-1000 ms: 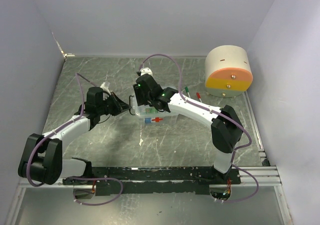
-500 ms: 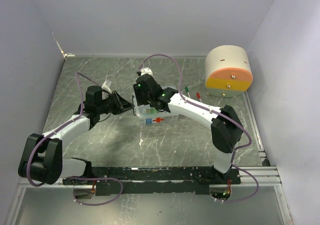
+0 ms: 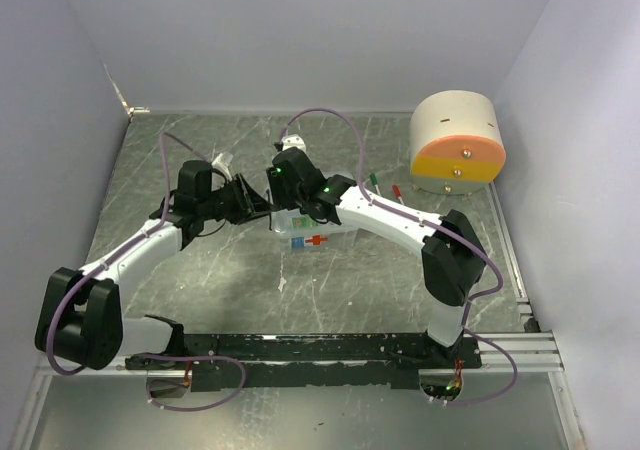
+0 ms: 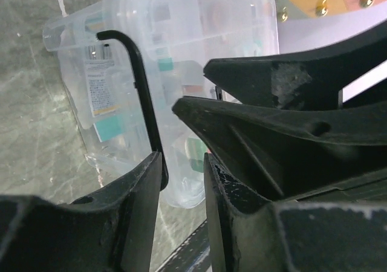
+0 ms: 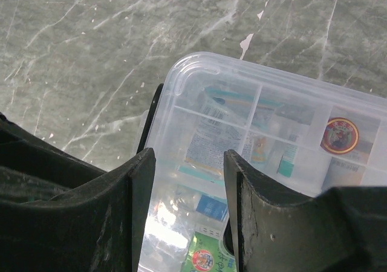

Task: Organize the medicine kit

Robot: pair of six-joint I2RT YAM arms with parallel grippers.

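Starting at the left gripper point(image 4: 182, 160): its jaws stand slightly apart, released rather than clenched. The lower end of the black handle point(image 4: 140, 90) sits in the gap against one finger only, so nothing is pinched. Just past those fingertips the handle arcs up along the end wall of the medicine kit point(image 4: 199, 36), the clear box lying right in front of this claw.

The step in hand looks like letting the handle go. To do it well, widen the jaws until both inner faces are off the bar. Then draw back straight along the finger line, with no sideways swing, since a snagged handle could drag or tip the light box.

Beyond the handle, over the kit's lid, hangs the right gripper point(image 5: 188, 154). Its jaws are parted with nothing held between them. Only the lid and the tray insert point(image 5: 259, 115) with its packets show through the gap. Whether its tips press on the lid cannot be told. If they do, they should hold firm while the left claw retreats.

Around the box, beneath both claws, lies the grey marbled table point(image 5: 72, 54). The kit's red cross mark point(image 3: 316, 240) faces the arm bases. Well beyond the right claw, by the far corner, stands the cream, orange and yellow drum point(image 3: 456, 145), which plays no part here.
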